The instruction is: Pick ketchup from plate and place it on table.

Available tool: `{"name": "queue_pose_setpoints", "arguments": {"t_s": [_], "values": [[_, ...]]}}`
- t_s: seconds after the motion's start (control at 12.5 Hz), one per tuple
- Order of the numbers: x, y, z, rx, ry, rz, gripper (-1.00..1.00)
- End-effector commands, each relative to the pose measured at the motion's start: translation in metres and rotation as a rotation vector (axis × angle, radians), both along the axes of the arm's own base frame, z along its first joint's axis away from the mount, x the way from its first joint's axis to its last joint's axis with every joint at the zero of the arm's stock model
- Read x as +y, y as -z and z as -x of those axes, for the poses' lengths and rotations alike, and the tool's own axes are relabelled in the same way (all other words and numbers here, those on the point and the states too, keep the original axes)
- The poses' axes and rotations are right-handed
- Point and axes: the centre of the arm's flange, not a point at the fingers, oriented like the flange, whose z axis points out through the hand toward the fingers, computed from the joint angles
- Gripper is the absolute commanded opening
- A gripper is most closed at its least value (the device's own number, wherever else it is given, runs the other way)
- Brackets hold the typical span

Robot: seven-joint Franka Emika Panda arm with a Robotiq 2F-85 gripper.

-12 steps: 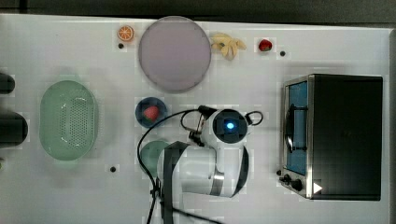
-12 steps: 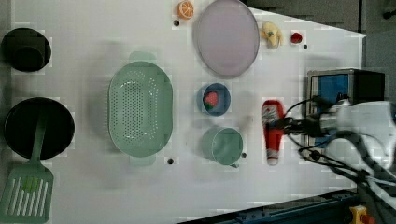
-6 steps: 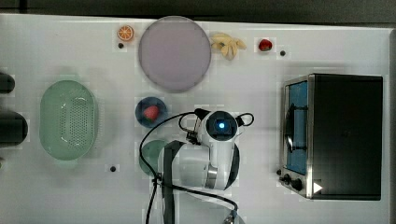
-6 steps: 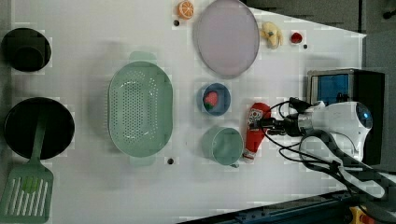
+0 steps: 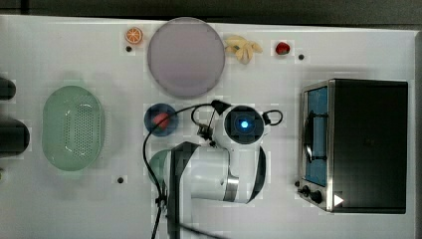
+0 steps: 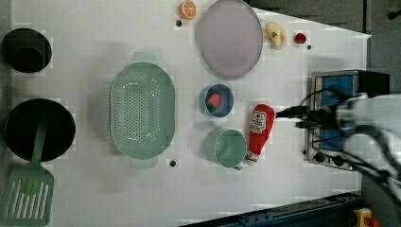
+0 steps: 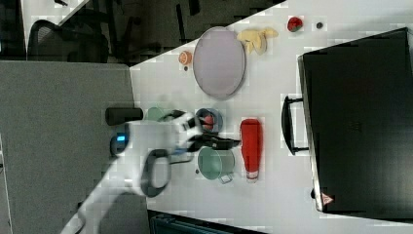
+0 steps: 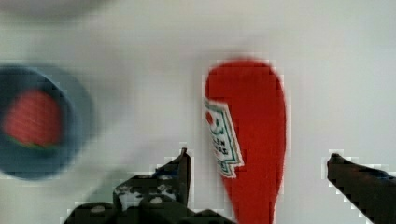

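Observation:
The red ketchup (image 6: 260, 130) lies flat on the white table (image 6: 142, 198), off the plate, with its white cap end beside a green cup. The bottle is also seen in the right view (image 7: 252, 144). My gripper (image 8: 261, 168) hovers over the ketchup (image 8: 247, 140), open. One dark finger (image 8: 182, 163) stands on each side of the bottle, apart from it. The gripper (image 6: 289, 118) sits at the left view's right of the bottle. The pale lilac plate (image 6: 229, 38) has nothing on it, also in the top view (image 5: 185, 57).
A toaster oven (image 5: 358, 144) stands at the top view's right. A blue bowl (image 6: 216, 100) with a strawberry and a green cup (image 6: 226, 147) sit close to the bottle. A mint basket (image 6: 142, 111), black pan (image 6: 38, 130) and spatula (image 6: 26, 198) lie further off.
My gripper has opened wide and let go of the ketchup. The bottle now rests on the table, slightly tilted towards the cup, and the arm has drawn back from it.

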Motion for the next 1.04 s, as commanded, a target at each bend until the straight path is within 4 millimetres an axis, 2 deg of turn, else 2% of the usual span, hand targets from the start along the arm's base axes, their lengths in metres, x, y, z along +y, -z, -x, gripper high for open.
{"name": "queue_pose_setpoints", "arguments": {"t_s": [0.08, 0.32, 0.4, 0.56, 0.8, 1.04], "values": [[0.01, -0.15, -0.024, -0.132, 0.221, 0.001, 1.0], [0.015, -0.23, -0.014, -0.071, 0.389, 0.009, 1.0], [0.016, -0.251, -0.012, -0.068, 0.409, 0.015, 1.0], [0.013, -0.281, -0.009, -0.059, 0.397, 0.064, 1.0], [0.01, -0.306, -0.008, -0.08, 0.392, 0.094, 1.0], [0.011, -0.305, -0.006, -0.063, 0.39, 0.097, 1.0]]}}
